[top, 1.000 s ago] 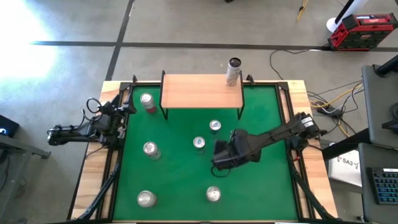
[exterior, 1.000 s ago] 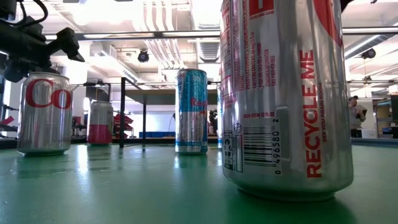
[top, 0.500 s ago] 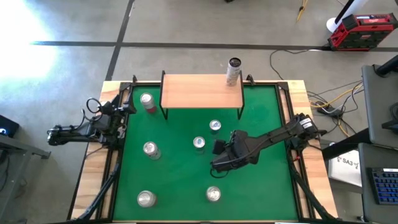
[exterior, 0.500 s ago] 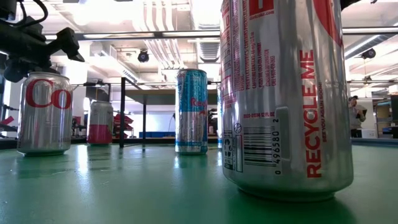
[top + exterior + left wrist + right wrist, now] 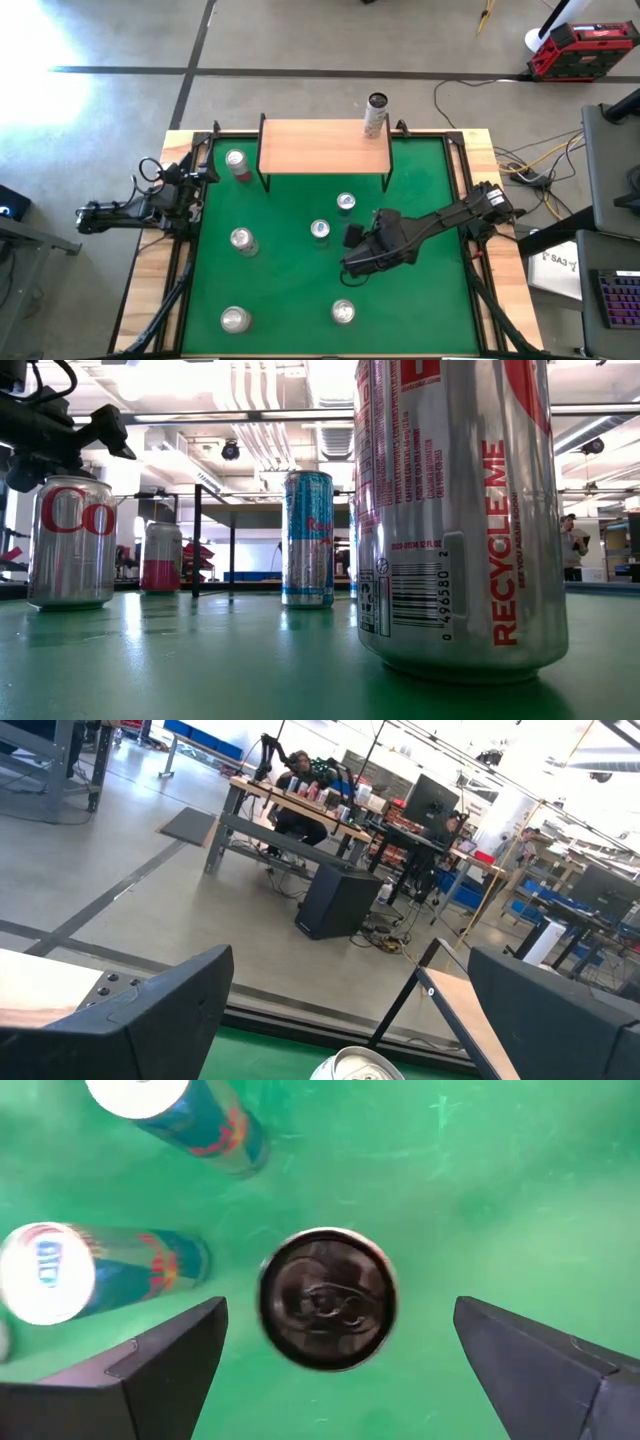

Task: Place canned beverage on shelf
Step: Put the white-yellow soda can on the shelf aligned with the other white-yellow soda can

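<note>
R gripper [image 5: 352, 238] hangs over the green surface [image 5: 290, 290] mid-right, fingers [image 5: 160, 1365] spread wide, nothing between them but air; a dark-topped can [image 5: 327, 1299] sits right below, centred in the gap. Two slim blue cans [image 5: 320, 230] stand just beside it. Shelf [image 5: 323, 146] at the far edge, wood top bare but for one tall can [image 5: 376, 114] at its right back corner. L gripper [image 5: 192, 187] parked at the left edge, fingers [image 5: 130, 1025] apart, empty
</note>
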